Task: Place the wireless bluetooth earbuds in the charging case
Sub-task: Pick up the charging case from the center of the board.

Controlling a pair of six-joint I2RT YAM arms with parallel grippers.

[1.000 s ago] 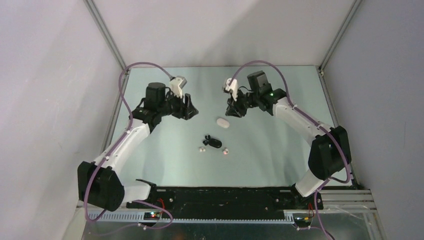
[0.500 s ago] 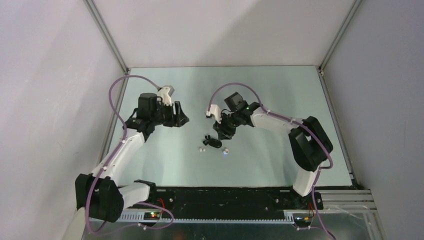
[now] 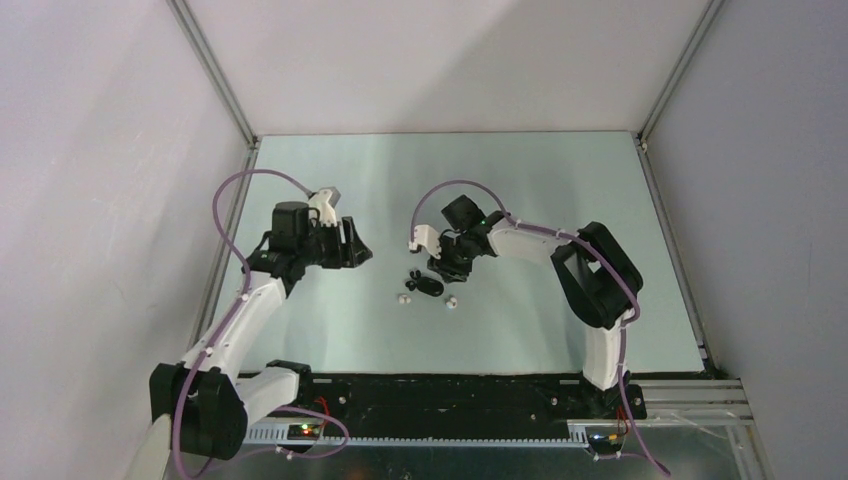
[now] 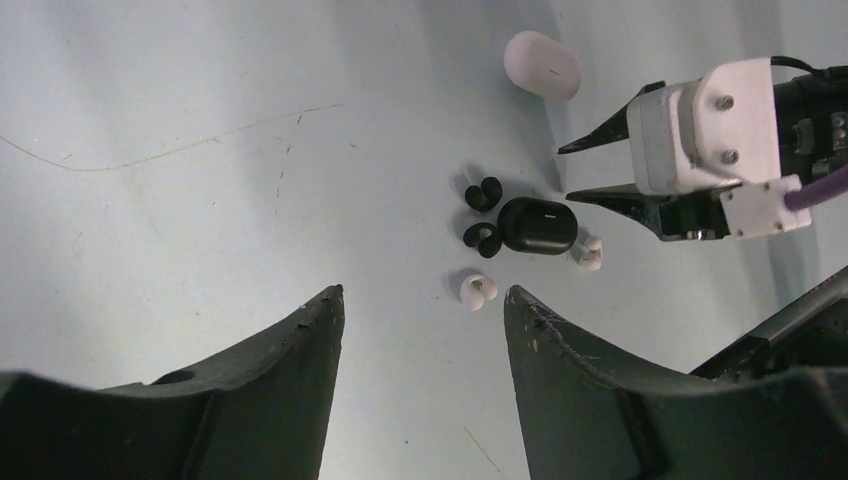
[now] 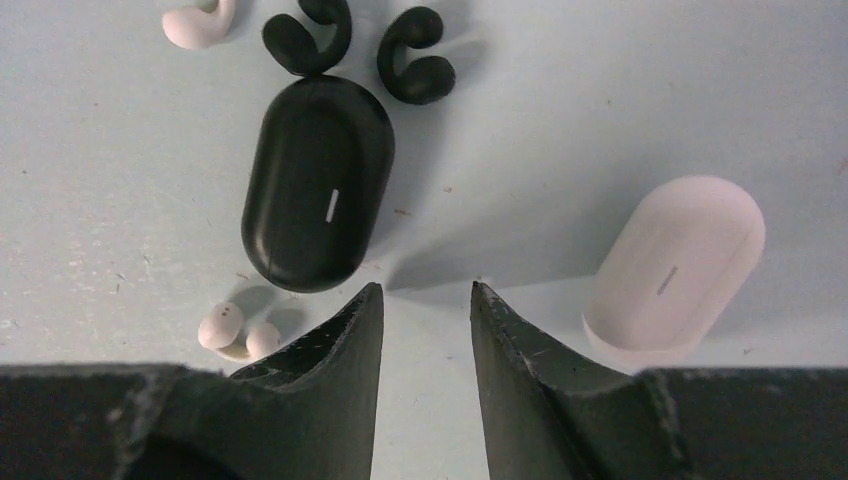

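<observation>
A closed black charging case (image 5: 318, 185) lies mid-table, also seen as the black case (image 3: 430, 287) (image 4: 537, 225). Two black earbuds (image 5: 308, 35) (image 5: 415, 55) lie at its far end. One white earbud (image 5: 238, 332) sits by its near end and another white earbud (image 5: 200, 22) beyond it. A closed white case (image 5: 675, 265) lies to the right. My right gripper (image 5: 426, 287) hovers open between the two cases, empty. My left gripper (image 4: 422, 293) is open and empty, left of the group, with a white earbud (image 4: 478, 290) just ahead of its right finger.
Grey enclosure walls with aluminium posts (image 3: 212, 70) ring the pale green table (image 3: 560, 180). A black rail (image 3: 450, 395) runs along the near edge. The right arm's elbow (image 3: 600, 270) stands right of the group.
Both arms came down, the right one toward the earbuds, the left one forward and to the left. The right gripper moved from the back over the white case to the black case, and its jaws stand wider.
</observation>
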